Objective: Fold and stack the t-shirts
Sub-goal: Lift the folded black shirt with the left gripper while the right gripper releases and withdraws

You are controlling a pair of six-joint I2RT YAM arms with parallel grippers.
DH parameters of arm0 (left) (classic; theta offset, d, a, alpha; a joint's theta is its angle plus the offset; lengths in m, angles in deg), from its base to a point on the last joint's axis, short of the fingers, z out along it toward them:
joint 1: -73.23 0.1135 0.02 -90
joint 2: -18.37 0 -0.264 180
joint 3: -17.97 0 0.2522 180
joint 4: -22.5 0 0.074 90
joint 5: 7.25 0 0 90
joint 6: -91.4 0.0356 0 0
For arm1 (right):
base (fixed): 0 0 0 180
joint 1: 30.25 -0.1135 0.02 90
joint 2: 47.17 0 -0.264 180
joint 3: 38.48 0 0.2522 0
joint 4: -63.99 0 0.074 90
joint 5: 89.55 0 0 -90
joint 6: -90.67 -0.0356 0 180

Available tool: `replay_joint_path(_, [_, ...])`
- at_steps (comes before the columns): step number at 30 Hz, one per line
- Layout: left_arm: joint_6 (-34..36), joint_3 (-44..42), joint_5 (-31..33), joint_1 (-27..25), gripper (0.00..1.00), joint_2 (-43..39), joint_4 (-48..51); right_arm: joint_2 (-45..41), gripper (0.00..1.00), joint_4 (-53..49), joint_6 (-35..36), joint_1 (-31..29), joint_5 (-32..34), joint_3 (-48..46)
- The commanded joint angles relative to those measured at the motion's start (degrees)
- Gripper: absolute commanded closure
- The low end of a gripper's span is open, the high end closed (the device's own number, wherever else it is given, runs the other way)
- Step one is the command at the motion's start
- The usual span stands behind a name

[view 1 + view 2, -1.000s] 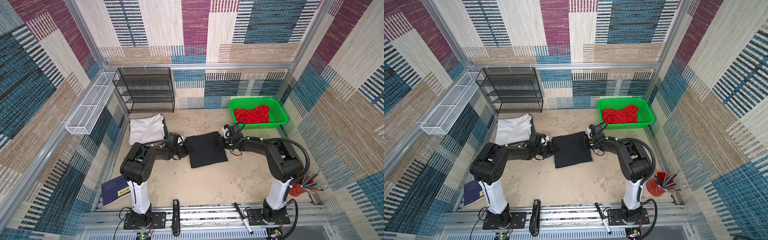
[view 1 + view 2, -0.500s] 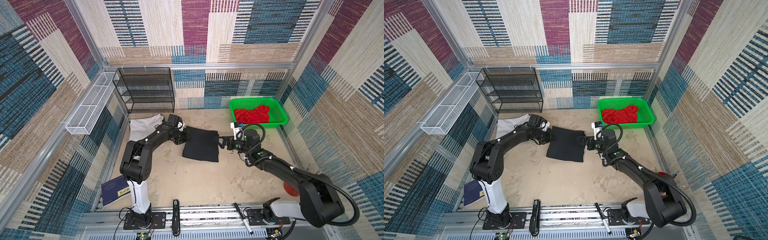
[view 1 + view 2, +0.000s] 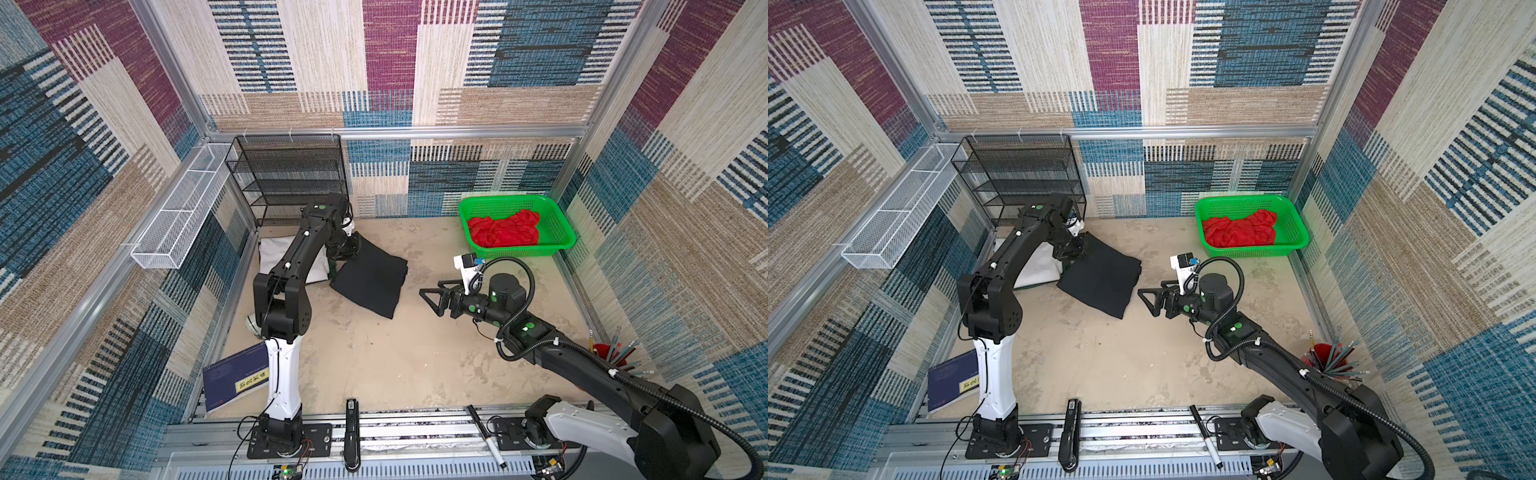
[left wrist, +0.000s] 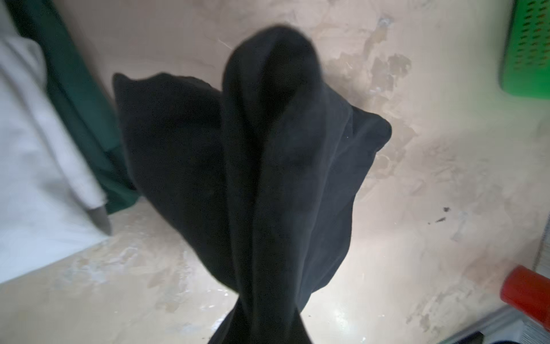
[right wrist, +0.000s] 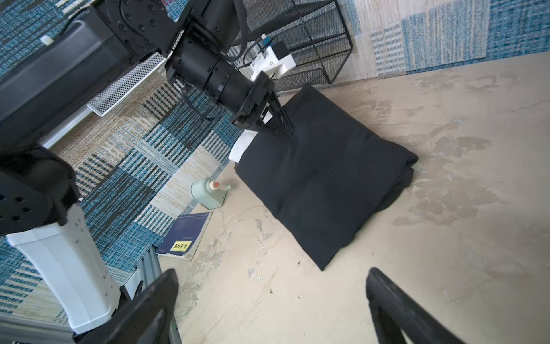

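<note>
Dragged leftward since a second ago, the black t-shirt (image 3: 370, 278) lay folded beside the white t-shirt (image 3: 276, 259), our left gripper (image 5: 285, 128) pinching its left edge, we judged, to stack it; our right gripper (image 3: 430, 301) hung back, jaws apart.

The black t-shirt (image 3: 370, 276), folded into a rough square, is seen near the middle of the desk (image 3: 374, 365). Its left edge is raised and pinched by the left gripper (image 3: 351, 247). Toward the desk's left edge the white t-shirt (image 3: 271, 257) is partly hidden by that arm. The right gripper (image 3: 430, 297) is held above the desk with jaws spread and empty, apart from the black cloth and pointed at it. The red t-shirt (image 3: 503, 232) is heaped in a green basket (image 3: 559, 243) at the far right corner.
</note>
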Motion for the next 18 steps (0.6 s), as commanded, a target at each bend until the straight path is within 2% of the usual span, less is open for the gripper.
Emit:
replay_joint_path(1, [3.33,6.08,7.09,0.94,1.00,2.05,6.92,-0.54,0.01,0.14,-1.26,-0.52,-0.47,-0.06])
replay_joint_path(9, [2.34,10.78,11.78,5.00,1.00,3.31,3.50,-0.04,0.01,0.89,-1.58,-1.88,-2.40,0.47])
replay_joint_path(18, [2.23,19.02,10.65,9.54,1.00,7.71,2.68,4.28,0.01,-0.59,-0.20,-6.83,-1.46,5.00])
